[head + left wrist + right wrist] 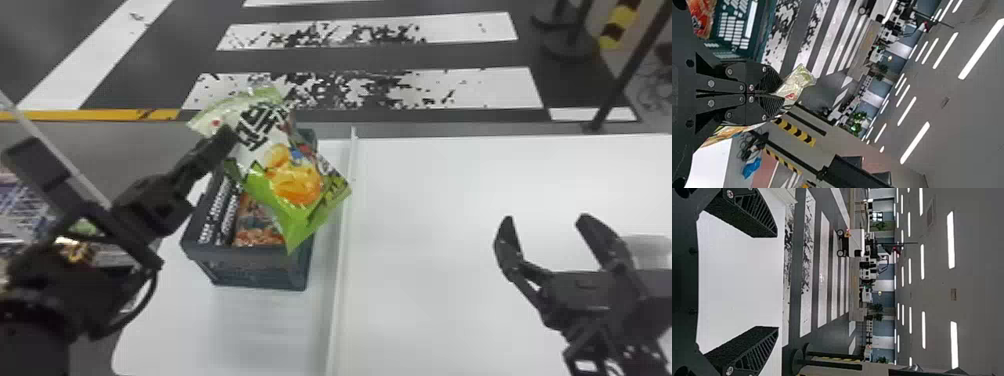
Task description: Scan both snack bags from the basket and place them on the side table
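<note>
Head view: the left gripper [227, 137] pinches the green-and-white snack bag [295, 185] near its upper edge, over the basket [250, 270]; the right gripper [546, 220] gapes wide above the counter [450, 200]. Raise the bag's low corner clear before swinging across; so one-sided a hold may let it twist.

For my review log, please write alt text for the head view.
The left gripper holds a green snack bag over a dark basket with an orange bag inside; the open right gripper hovers above a white table.
</note>
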Controlling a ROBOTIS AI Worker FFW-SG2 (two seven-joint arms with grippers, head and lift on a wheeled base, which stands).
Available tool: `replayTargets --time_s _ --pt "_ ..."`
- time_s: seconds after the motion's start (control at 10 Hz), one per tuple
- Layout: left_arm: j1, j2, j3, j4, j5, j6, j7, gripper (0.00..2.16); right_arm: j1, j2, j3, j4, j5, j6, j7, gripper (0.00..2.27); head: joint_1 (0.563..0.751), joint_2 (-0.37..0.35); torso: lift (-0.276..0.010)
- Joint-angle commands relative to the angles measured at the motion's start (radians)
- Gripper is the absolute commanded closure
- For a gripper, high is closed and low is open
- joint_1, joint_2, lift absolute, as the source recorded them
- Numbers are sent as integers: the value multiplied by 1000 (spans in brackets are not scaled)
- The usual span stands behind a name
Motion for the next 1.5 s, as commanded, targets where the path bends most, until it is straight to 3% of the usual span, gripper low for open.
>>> replayTargets --time_s 0.0,0.1,0.3,0.4,0.6,0.8,0.9,1.0,1.3,1.4 --pt "4 -3 -136 110 -28 -76 -16 2132 -1 2 0 0 0 4 1 87 695 104 -75" --pt "1 -3 -262 194 -134 -196 -36 2132 0 2 -3 0 0 4 -1 87 695 57 -75" --pt "-45 -3 -446 369 -242 -352 -44 2132 3 2 -15 0 -2 4 -1 87 695 -24 -75" --pt "-71 -3 -520 441 -277 -398 -42 2132 5 2 -18 0 -2 4 -1 87 695 -84 -75" --pt "-117 -3 -624 563 -289 -472 -50 2132 3 2 -18 0 -2 4 -1 87 695 -159 -75" --pt "-189 -3 -704 698 -314 -487 -58 2061 3 2 -18 2 -5 4 -1 87 695 -233 -75" --pt "-210 -3 -742 710 -390 -472 -55 1308 5 2 -18 2 -5 4 -1 83 695 -261 -75" --pt "-215 -3 -768 708 -470 -453 -53 -2 6 2 -22 2 -5 1 -1 83 695 -285 -75" --pt "-171 -3 -748 606 -558 -456 23 70 6 2 -25 3 -6 1 -1 73 695 -302 -75" --pt "-155 8 -734 555 -604 -456 77 70 6 2 -25 3 -8 1 -1 83 695 -283 -75"
